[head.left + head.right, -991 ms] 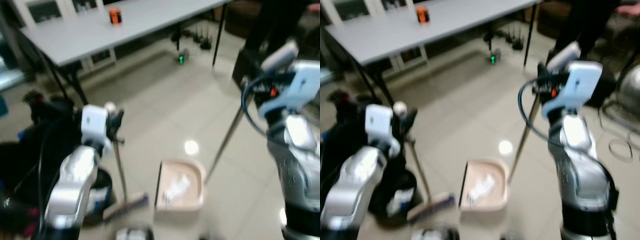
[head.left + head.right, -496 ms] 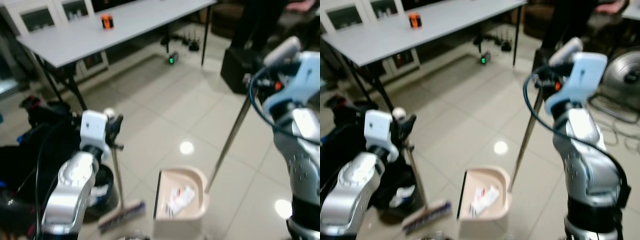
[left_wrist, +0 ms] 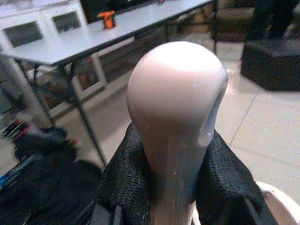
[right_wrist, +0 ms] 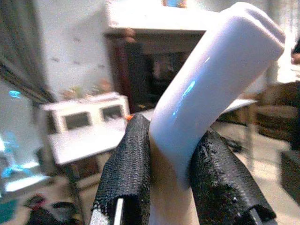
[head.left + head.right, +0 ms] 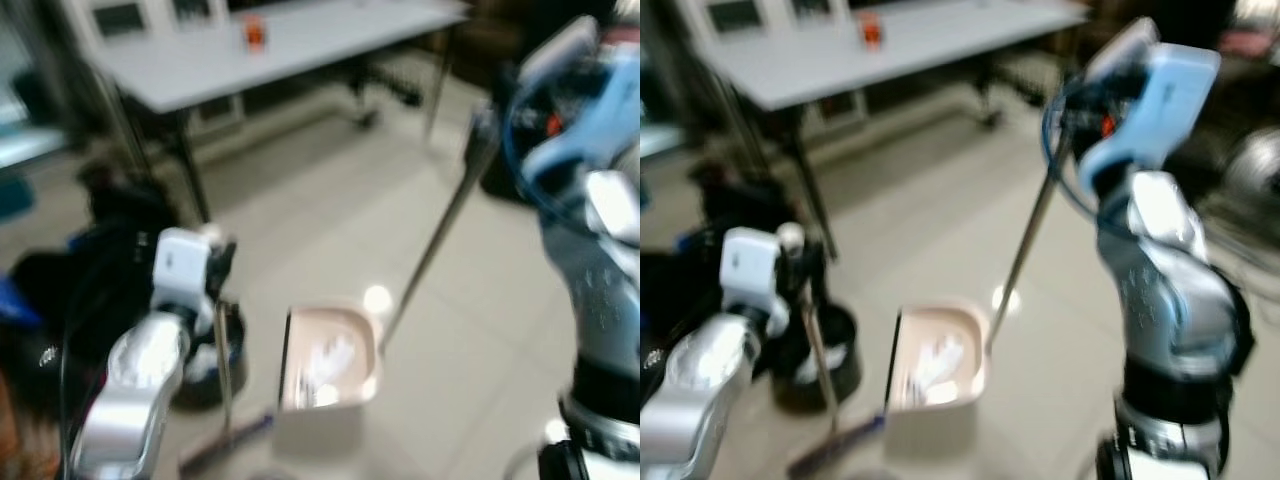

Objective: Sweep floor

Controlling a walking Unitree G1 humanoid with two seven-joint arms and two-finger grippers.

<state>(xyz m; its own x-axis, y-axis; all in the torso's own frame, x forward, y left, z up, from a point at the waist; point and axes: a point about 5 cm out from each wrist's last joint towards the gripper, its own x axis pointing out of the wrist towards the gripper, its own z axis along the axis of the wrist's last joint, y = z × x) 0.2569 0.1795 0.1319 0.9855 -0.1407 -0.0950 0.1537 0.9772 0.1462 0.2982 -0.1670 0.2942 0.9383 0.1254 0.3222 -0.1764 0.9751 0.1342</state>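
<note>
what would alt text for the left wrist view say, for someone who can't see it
Close-up of the left gripper, its two black fingers shut on the rounded, pale top of the broom handle. Behind it stand a long grey table carrying a small orange object, white cabinets, a beige tiled floor and dark bags on the floor.
</note>
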